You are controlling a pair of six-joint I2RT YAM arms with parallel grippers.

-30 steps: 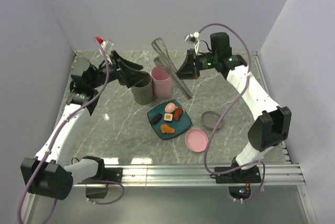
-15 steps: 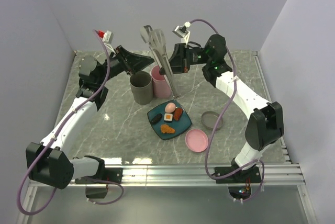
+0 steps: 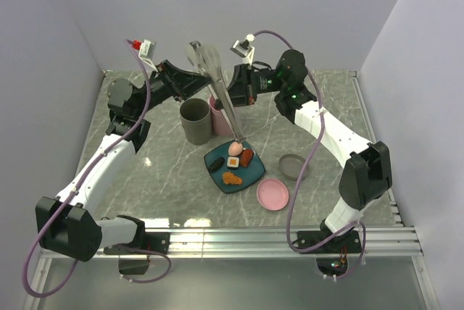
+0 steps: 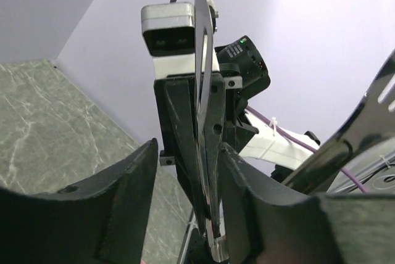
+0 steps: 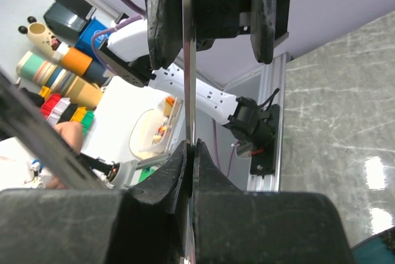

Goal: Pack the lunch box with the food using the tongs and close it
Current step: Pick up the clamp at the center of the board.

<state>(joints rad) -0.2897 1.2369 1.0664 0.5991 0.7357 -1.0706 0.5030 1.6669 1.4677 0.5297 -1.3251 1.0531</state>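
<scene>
The slim silver tongs stand tilted in the air, their tips pointing up. My right gripper is shut on one tong arm, pinched between its pads. My left gripper comes in from the left. Its jaws are open on either side of the tongs, with a gap on the left side. The teal plate holds the egg, sausage, dark piece, nugget and white-and-orange block. The lunch box's grey tub and pink tub stand open behind the plate.
A pink lid and a grey lid lie flat to the right of the plate. Walls close in the table on the left, back and right. The metal rail runs along the near edge.
The right arm has swung the tongs left and more upright, lifting them higher. The left gripper has risen to the tongs and its jaws have narrowed around them.
</scene>
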